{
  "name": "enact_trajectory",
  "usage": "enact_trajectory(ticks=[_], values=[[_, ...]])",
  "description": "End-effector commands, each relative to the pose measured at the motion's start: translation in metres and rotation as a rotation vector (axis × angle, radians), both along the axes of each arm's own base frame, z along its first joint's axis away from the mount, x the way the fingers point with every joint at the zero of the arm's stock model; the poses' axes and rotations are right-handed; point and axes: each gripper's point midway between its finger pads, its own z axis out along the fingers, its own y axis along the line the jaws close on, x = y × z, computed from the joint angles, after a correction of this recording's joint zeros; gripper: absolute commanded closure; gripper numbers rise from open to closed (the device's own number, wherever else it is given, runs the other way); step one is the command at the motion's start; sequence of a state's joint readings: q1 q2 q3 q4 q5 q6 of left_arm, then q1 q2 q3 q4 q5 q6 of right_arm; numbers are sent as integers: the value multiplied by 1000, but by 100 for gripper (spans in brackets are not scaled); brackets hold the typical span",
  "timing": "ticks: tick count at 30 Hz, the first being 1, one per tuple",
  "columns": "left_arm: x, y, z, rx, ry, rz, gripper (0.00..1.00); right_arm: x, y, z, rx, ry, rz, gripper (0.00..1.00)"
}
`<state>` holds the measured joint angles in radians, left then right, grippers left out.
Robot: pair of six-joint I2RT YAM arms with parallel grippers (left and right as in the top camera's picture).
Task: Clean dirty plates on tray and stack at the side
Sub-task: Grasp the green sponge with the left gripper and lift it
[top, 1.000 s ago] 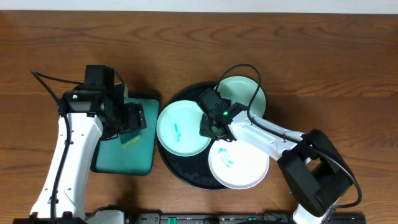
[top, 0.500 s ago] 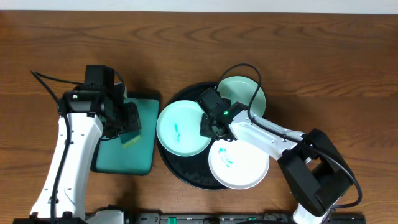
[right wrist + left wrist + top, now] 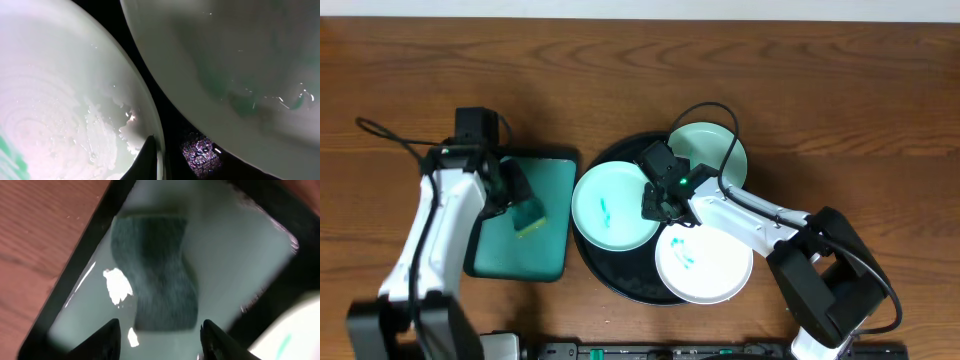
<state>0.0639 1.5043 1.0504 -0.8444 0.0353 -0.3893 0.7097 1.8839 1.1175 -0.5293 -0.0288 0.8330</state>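
Observation:
Three plates lie on the black tray (image 3: 620, 285): a mint-green plate (image 3: 605, 205) with a teal smear at left, a white plate (image 3: 705, 262) with a teal smear at front, and a mint-green plate (image 3: 712, 150) at back. My right gripper (image 3: 657, 203) is shut on the left mint plate's right rim. In the right wrist view one finger (image 3: 146, 160) lies on that plate's rim (image 3: 60, 100); the other finger is hidden. My left gripper (image 3: 523, 203) is open just above a green sponge (image 3: 530, 222), which lies ahead of the jaws (image 3: 155, 275).
The sponge lies on a teal rectangular tray (image 3: 545, 255) left of the black tray; it also shows in the left wrist view (image 3: 235, 245). A second plate (image 3: 240, 75) with a green smear is close to the right gripper. Brown table all around.
My left arm has swung and turned over the teal tray, bringing its open jaws closer to the sponge. The right arm and the plates have not moved.

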Motion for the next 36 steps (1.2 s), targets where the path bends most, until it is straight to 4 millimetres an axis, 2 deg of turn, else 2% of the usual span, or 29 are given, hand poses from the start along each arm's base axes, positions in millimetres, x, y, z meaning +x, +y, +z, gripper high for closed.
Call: enact_trajectory(ticks=[1, 8, 12, 14, 16, 22, 24, 27, 36], values=[[0, 5, -30, 9, 74, 29, 48, -17, -6, -34, -54, 76, 32, 99], [2, 6, -73, 11, 171, 45, 52, -17, -6, -34, -54, 76, 33, 99], [4, 7, -90, 11, 196, 50, 59, -17, -6, -34, -54, 76, 33, 99], [6, 8, -92, 12, 192, 54, 66, -17, -6, -34, -55, 75, 36, 99], [9, 8, -92, 12, 182, 54, 93, -16, -6, -34, -54, 74, 36, 99], [10, 7, -86, 5, 165, 52, 93, -16, -5, -34, -52, 72, 36, 99], [11, 7, -76, 6, 144, 44, 93, -16, -5, -34, -52, 72, 36, 99], [15, 6, -48, 17, 71, 1, 93, -16, -5, -34, -52, 72, 36, 99], [29, -17, 76, 132, -346, -262, 93, -16, -5, -34, -52, 72, 36, 99]])
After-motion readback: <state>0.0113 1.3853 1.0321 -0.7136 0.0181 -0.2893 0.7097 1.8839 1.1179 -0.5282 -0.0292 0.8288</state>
